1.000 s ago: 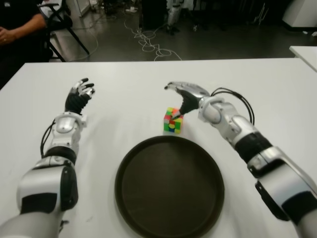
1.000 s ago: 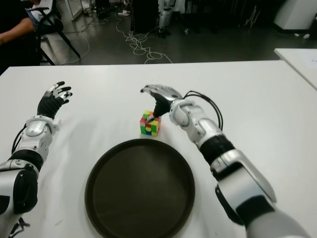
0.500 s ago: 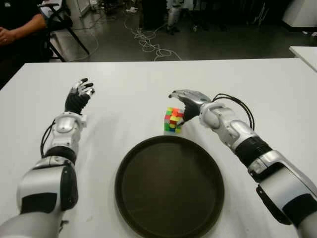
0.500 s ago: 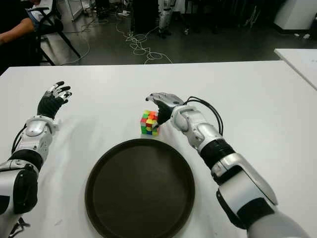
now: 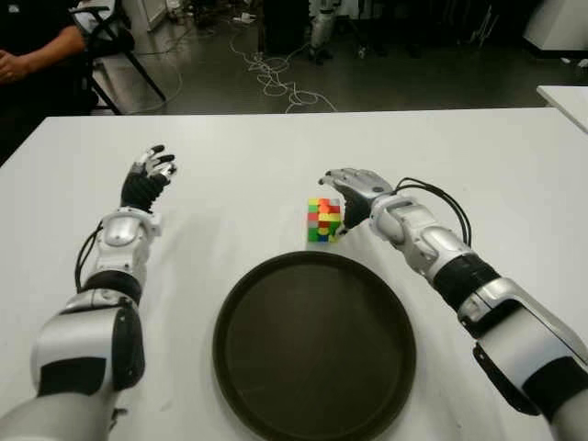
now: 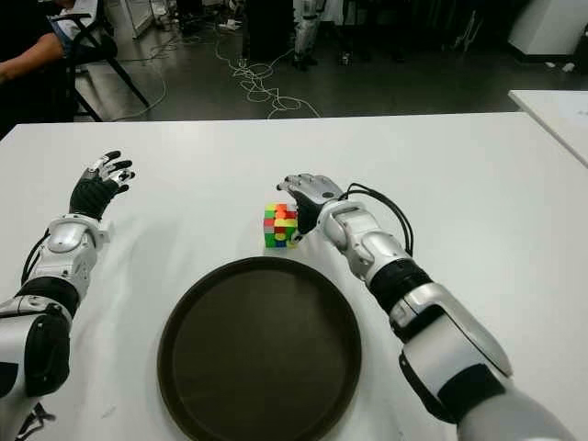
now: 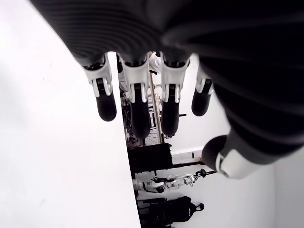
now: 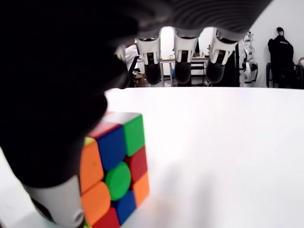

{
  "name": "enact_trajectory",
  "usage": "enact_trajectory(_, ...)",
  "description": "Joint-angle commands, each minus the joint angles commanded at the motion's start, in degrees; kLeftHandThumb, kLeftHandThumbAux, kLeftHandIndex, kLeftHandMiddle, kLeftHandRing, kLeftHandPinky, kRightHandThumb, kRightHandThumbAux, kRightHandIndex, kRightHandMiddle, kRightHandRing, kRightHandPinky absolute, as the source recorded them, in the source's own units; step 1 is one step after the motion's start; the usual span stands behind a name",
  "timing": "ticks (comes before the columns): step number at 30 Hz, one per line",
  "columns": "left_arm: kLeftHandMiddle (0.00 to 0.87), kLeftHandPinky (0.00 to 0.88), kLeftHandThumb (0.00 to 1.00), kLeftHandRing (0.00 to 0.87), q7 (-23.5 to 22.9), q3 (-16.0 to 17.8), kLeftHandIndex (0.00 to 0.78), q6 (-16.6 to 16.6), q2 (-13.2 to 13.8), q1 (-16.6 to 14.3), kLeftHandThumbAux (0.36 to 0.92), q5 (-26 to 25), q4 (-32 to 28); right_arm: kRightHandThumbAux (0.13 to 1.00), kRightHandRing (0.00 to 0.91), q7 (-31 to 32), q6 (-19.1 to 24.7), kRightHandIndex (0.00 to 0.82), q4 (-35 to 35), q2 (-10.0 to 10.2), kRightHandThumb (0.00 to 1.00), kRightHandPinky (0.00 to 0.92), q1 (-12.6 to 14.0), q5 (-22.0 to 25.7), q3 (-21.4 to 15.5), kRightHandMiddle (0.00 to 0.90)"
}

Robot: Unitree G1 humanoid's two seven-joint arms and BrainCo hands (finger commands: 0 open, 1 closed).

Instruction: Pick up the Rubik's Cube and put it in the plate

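The Rubik's Cube (image 5: pixel 323 220) stands on the white table (image 5: pixel 239 156) just beyond the far rim of the dark round plate (image 5: pixel 312 354). My right hand (image 5: pixel 342 195) is at the cube's right side. In the right wrist view the thumb (image 8: pixel 57 190) sits low against the cube (image 8: pixel 116 173). The other fingers (image 8: pixel 184 64) stretch straight out above and past it, so the hand is open and holds nothing. My left hand (image 5: pixel 147 173) shows far to the left over the table, fingers spread (image 7: pixel 137 109) and empty.
A person (image 5: pixel 32 41) sits beyond the table's far left corner beside a chair (image 5: pixel 124 46). Cables (image 5: pixel 276 83) lie on the floor behind the table. A second white table (image 5: pixel 565 96) shows at the far right.
My right hand has come down and drawn in closer around the cube's right side. The cube has turned slightly on the table. The left arm has not moved.
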Motion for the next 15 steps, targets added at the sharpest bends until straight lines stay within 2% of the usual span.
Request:
enact_trajectory(12, 0.195, 0.136, 0.185, 0.171, 0.61, -0.13, 0.125, 0.43, 0.03, -0.01, 0.605, 0.24, -0.09, 0.782, 0.035, -0.27, 0.91, 0.016, -0.41, 0.32, 0.0, 0.054, 1.13, -0.24, 0.17, 0.03)
enact_trajectory(15, 0.196, 0.137, 0.178, 0.172, 0.84, -0.28, 0.134, 0.22, -0.01, 0.02, 0.588, 0.41, -0.1, 0.778, 0.039, -0.18, 1.54, 0.014, -0.22, 0.45, 0.0, 0.057, 1.14, -0.48, 0.36, 0.031)
